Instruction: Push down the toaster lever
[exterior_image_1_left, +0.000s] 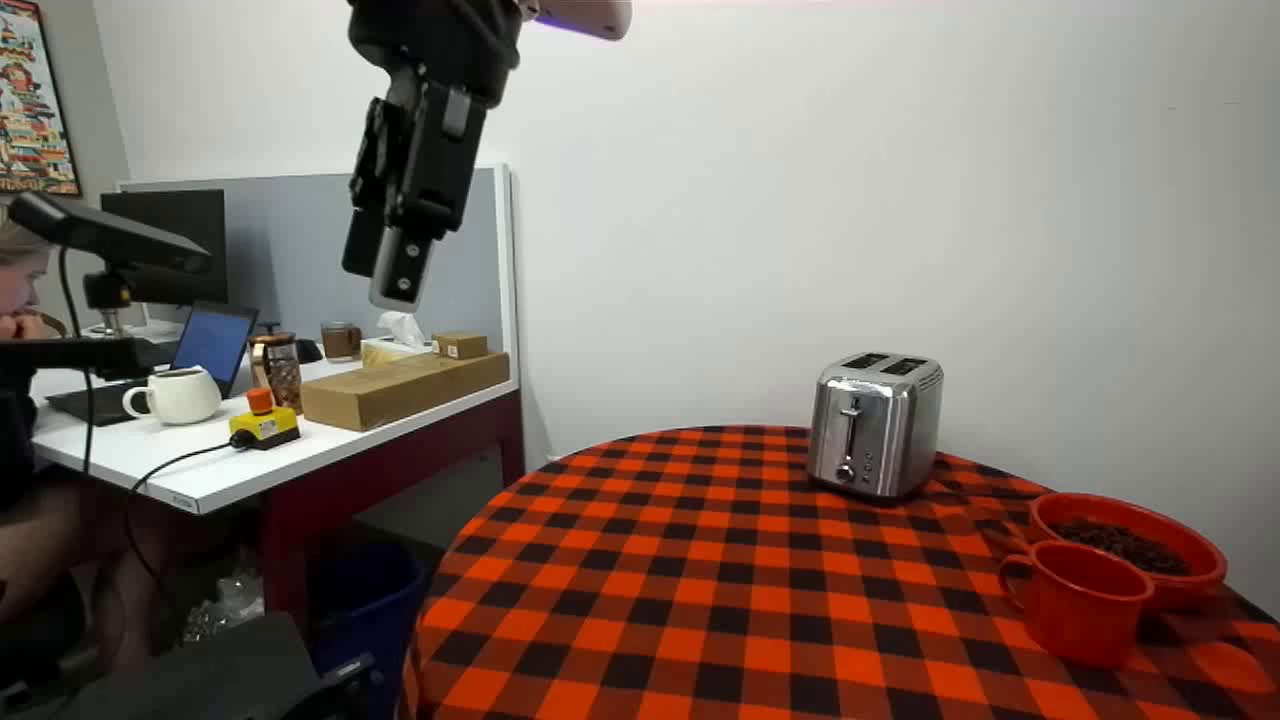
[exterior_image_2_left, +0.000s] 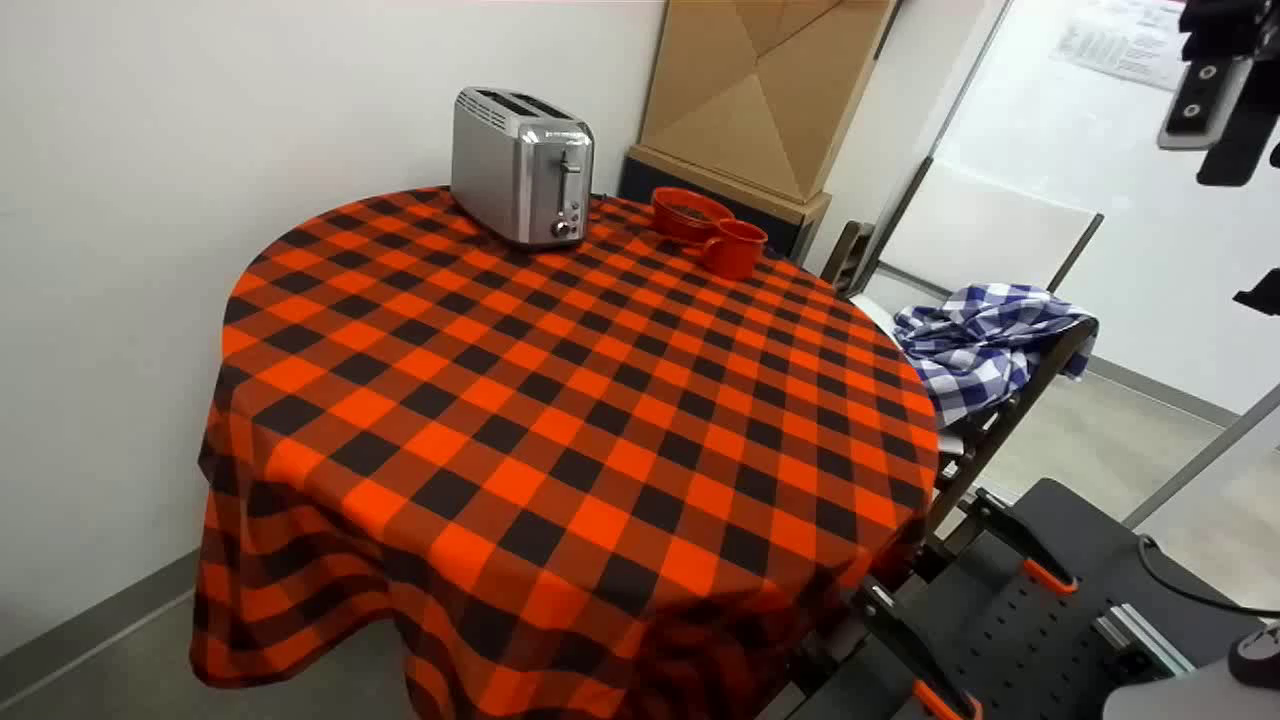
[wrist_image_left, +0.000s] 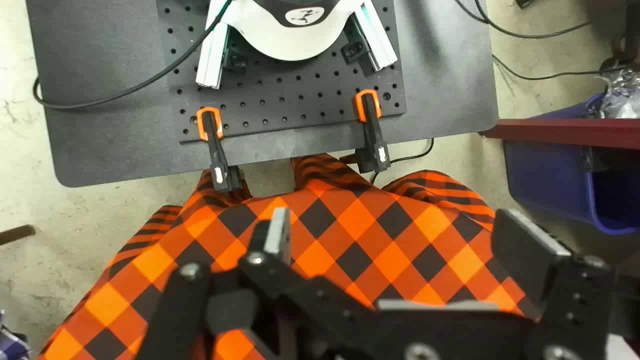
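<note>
While the end effector (exterior_image_1_left: 383, 265) hangs empty, well apart from the toaster (exterior_image_1_left: 878, 430), the lever (exterior_image_1_left: 851, 410) stands raised.
In an exterior view, the toaster stands upright on the round table, near the wall (exterior_image_1_left: 850, 200). In an exterior view, the mug (exterior_image_2_left: 740, 252) and bowl (exterior_image_2_left: 690, 213) stand apart from it; route the approach clear of both. In the wrist view, the fingers (wrist_image_left: 277, 234) are spread wide: bring them together, align them above the lever, then press straight down; sideways force would likely slide the toaster.
</note>
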